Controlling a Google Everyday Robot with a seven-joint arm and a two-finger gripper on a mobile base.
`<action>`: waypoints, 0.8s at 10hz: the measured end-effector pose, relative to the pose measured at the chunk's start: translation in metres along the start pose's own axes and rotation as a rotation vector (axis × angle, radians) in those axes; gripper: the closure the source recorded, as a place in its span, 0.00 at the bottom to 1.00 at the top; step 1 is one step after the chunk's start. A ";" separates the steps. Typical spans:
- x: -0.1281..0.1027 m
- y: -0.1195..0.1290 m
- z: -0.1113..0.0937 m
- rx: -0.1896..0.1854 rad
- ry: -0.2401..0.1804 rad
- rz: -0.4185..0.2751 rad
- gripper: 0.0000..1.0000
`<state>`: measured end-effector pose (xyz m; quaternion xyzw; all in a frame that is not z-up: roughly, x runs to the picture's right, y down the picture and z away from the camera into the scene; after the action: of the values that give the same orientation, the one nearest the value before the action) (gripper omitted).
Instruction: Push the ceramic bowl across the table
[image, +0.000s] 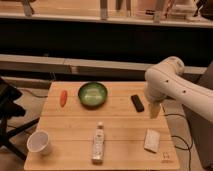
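The pale two-finger gripper (154, 111) hangs right of centre, jaws wide, holding nothing, near a small black bar (137, 103). The round glossy green ceramic bowl (93, 94) sits upper centre on the light slatted wooden table (120, 131), well apart. Approach phase, it seems: next, swing left to meet the bowl's rim.

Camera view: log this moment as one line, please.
gripper: above right side of table, fingers open, empty | ceramic bowl: far-centre, untouched | push: not started
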<state>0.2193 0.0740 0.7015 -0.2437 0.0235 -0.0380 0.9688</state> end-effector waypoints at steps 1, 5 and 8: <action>-0.003 -0.004 0.000 0.005 0.004 -0.009 0.20; -0.016 -0.014 0.006 0.016 0.011 -0.047 0.20; -0.026 -0.022 0.008 0.022 0.014 -0.076 0.20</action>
<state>0.1927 0.0607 0.7199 -0.2333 0.0206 -0.0770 0.9691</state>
